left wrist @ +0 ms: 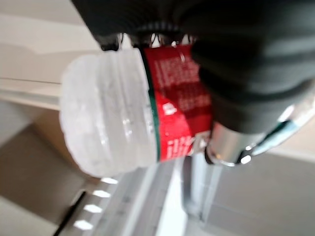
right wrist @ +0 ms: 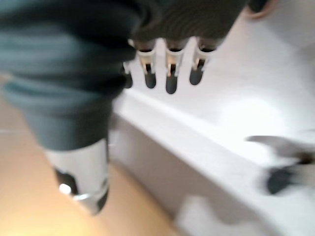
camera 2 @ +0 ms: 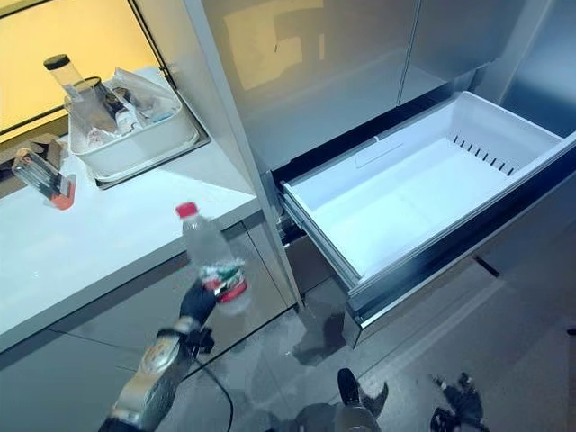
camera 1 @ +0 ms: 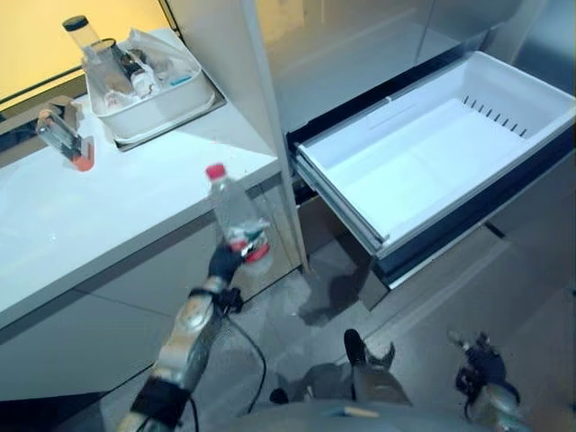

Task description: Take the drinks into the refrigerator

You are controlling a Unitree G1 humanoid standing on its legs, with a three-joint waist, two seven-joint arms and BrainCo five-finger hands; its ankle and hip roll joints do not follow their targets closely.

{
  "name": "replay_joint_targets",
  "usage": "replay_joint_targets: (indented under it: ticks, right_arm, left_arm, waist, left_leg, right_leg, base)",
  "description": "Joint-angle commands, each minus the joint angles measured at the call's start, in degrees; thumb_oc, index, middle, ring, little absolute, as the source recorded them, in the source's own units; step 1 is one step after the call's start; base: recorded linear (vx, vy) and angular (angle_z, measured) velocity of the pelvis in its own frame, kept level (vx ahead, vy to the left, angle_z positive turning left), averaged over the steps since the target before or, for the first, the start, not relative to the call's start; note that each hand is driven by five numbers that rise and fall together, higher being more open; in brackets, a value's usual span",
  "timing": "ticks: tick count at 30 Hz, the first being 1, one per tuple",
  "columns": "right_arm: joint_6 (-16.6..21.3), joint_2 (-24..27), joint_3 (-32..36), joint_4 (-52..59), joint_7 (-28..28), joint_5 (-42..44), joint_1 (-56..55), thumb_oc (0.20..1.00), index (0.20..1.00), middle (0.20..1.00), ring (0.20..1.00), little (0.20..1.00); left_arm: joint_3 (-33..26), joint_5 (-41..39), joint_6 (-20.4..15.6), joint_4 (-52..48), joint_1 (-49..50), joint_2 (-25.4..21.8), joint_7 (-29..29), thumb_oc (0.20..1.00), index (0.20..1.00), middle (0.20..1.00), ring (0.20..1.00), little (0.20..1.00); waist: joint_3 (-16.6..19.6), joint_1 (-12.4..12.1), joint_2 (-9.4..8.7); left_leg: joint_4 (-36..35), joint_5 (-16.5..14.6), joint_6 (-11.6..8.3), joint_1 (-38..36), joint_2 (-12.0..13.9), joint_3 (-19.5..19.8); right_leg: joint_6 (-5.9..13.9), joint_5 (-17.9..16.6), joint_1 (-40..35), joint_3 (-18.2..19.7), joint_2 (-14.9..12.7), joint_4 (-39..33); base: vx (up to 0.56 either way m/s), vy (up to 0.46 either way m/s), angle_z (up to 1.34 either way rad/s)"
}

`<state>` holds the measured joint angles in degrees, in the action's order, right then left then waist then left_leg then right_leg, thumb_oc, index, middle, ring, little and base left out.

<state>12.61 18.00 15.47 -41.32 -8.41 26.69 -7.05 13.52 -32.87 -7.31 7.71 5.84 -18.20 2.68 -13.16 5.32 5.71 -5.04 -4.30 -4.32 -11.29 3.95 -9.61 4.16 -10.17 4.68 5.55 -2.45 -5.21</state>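
Right hand [camera 1: 481, 367] hangs low near the floor, fingers relaxed and holding nothing. Left hand [camera 1: 225, 259] is wrapped around the lower, labelled part of the water bottle [camera 1: 236, 216], which stands roughly upright, red cap on top, in the air just in front of the counter [camera 1: 108, 207] edge. The open fridge drawer [camera 1: 432, 162] lies to the bottle's right and further back, well apart. Left hand has the carry; bottle must travel right, then down.

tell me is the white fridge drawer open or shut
Open: the white plastic refrigerator drawer is pulled out from the grey cabinet front, its bare white inside in view from above.
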Motion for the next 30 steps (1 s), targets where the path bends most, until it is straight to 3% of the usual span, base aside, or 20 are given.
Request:
replay_joint_targets:
  ticks: [1, 5, 9, 12, 15, 17, 18, 21, 30]
  right_arm:
    - [7.13, 1.4, 3.87, 7.17, -3.44, 3.06, 1.59, 1.0, 1.0, 1.0, 1.0, 1.0]
    - [10.84, 0.99, 10.2, 14.6, -7.85, 5.83, 3.57, 1.0, 1.0, 1.0, 1.0, 1.0]
    - [12.16, 2.11, 12.82, 26.98, -14.85, -1.68, 5.79, 1.0, 1.0, 1.0, 1.0, 1.0]
    - [11.78, 2.8, 13.51, 35.06, -16.19, -6.72, 7.16, 1.0, 1.0, 1.0, 1.0, 1.0]
    - [10.06, 4.2, 11.29, 47.15, -13.29, -10.63, 8.52, 1.0, 1.0, 1.0, 1.0, 1.0]
    - [9.83, 4.74, 10.4, 49.44, -12.27, -10.94, 8.75, 1.0, 1.0, 1.0, 1.0, 1.0]
    - [8.79, 6.61, 7.8, 53.8, -7.61, -11.37, 8.83, 1.0, 1.0, 1.0, 1.0, 1.0]
    - [6.46, 10.35, 3.47, 60.31, -0.52, -12.19, 8.68, 1.0, 1.0, 1.0, 1.0, 1.0]
    - [2.43, 20.97, -12.2, 62.44, 10.27, -9.47, 20.16, 1.0, 1.0, 1.0, 1.0, 1.0]
  left_arm:
    - [-4.4, -4.12, -6.13, -11.2, -3.36, 0.88, 4.62, 0.2, 0.2, 0.2, 0.2, 0.2]
    - [-4.65, -4.69, -5.77, -13.03, -0.68, 0.24, 5.96, 0.2, 0.2, 0.2, 0.2, 0.2]
    - [-5.24, -1.58, -5.77, -14.47, -0.22, -1.41, 5.75, 0.2, 0.2, 0.2, 0.2, 0.2]
    - [-5.52, 0.62, -5.86, -15.15, -0.66, -2.11, 5.23, 0.2, 0.2, 0.2, 0.2, 0.2]
    - [-5.33, 1.64, -5.5, -15.28, -1.36, -2.07, 5.1, 0.2, 0.2, 0.2, 0.2, 0.2]
    - [-5.06, 2.11, -5.4, -15.36, -1.54, -1.99, 5.21, 0.2, 0.2, 0.2, 0.2, 0.2]
    - [-4.92, 2.54, -5.16, -14.79, -1.84, -1.82, 5.49, 0.2, 0.2, 0.2, 0.2, 0.2]
    - [-4.71, 2.84, -4.76, -13.89, -2.6, -1.71, 5.92, 0.2, 0.2, 0.2, 0.2, 0.2]
    - [-2.34, 4.86, -4.27, -11.64, -5.96, -3.31, 5.89, 0.2, 0.2, 0.2, 0.2, 0.2]
  waist:
    - [3.35, 0.05, -1.35]
    - [3.94, -0.17, -1.49]
    - [4.91, -0.46, -1.46]
    - [5.46, -0.68, -1.66]
    - [5.88, -0.88, -2.18]
    - [6.05, -0.98, -2.42]
    - [6.08, -1.36, -3.06]
    - [6.58, -1.92, -3.83]
    - [7.66, -4.68, -5.89]
  left_leg:
    - [0.86, 0.75, 3.85, 3.94, -3.2, 1.69]
    - [1.5, 0.69, 4.15, 3.98, -3.32, 1.9]
    - [1.55, 0.28, 4.28, 3.54, -3.44, 2.08]
    - [1.66, 0.06, 4.39, 3.36, -3.58, 2.35]
    - [1.83, -0.02, 4.43, 3.18, -3.62, 2.2]
    - [1.87, -0.04, 4.44, 3.2, -3.66, 2.24]
    - [2.12, 0.14, 4.4, 3.14, -3.65, 2.22]
    - [2.2, 0.2, 4.39, 3.27, -3.62, 2.31]
    - [2.6, 0.45, 4.22, 3.4, -3.55, 3.33]
  right_leg:
    - [1.69, 7.17, -4.25, -0.85, -0.09, 5.25]
    - [1.43, 7.35, -4.0, -0.74, -0.07, 6.4]
    - [1.4, 7.78, -4.37, -0.8, -0.16, 6.62]
    - [1.46, 7.98, -4.64, -0.89, -0.29, 6.71]
    - [1.47, 7.93, -4.77, -0.84, -0.36, 6.75]
    - [1.48, 7.89, -4.8, -0.88, -0.39, 6.69]
    - [1.44, 7.75, -4.93, -1.01, -0.41, 6.76]
    - [1.44, 7.87, -5.01, -1.36, -0.39, 6.72]
    - [1.31, 8.1, -5.69, -2.74, -0.64, 7.19]
  base:
    - [-0.04, -0.002, -0.02]
    - [-0.01, 0.008, 0.02]
    - [0.0, 0.0, 0.0]
    - [0.0, 0.005, -0.01]
    - [0.0, 0.005, -0.01]
    - [-0.02, -0.009, 0.0]
    - [0.0, 0.0, 0.0]
    - [0.0, 0.0, 0.0]
    - [0.0, -0.004, 0.01]
